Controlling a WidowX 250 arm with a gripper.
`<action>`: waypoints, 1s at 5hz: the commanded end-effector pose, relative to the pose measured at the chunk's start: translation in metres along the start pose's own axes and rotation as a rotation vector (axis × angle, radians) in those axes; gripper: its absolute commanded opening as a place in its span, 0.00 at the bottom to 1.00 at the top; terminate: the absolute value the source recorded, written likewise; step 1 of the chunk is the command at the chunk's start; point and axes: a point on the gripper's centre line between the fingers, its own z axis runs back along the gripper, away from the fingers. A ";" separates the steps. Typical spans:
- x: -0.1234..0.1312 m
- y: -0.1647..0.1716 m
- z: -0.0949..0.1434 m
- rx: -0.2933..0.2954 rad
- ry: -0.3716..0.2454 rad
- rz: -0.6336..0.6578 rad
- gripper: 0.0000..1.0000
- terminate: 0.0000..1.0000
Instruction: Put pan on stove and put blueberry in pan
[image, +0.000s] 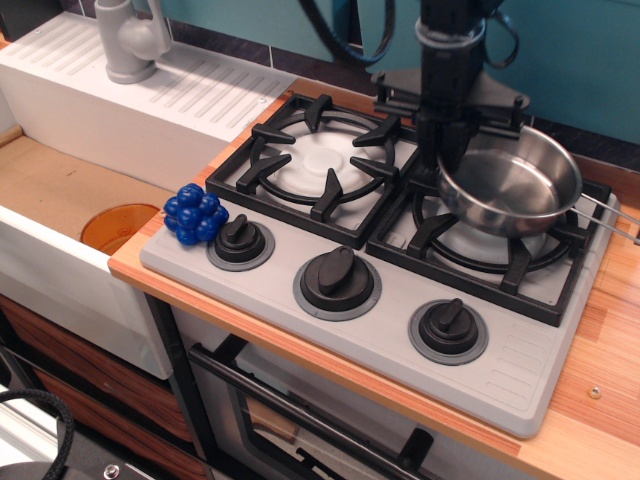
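The shiny steel pan (518, 188) is over the right burner grate (470, 262) of the light grey stove (505, 372), slightly raised and tilted, its wire handle pointing right. My gripper (447, 150) comes down from above and is shut on the pan's left rim. The blueberry (195, 214), a cluster of dark-blue balls, sits on the stove's front-left corner beside the left knob (241, 240), well left of the gripper.
The left burner grate (318, 165) is bare. A white sink unit (150, 100) with a grey faucet (130, 40) stands at the back left. An orange disc (118, 225) lies in the basin below the blueberry. A wooden counter (600, 400) edges the stove.
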 end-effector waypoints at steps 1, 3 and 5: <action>0.011 -0.008 0.047 0.044 -0.037 -0.006 0.00 0.00; 0.013 -0.006 0.076 0.070 -0.003 -0.031 0.00 0.00; 0.025 0.026 0.083 0.063 0.004 -0.092 0.00 0.00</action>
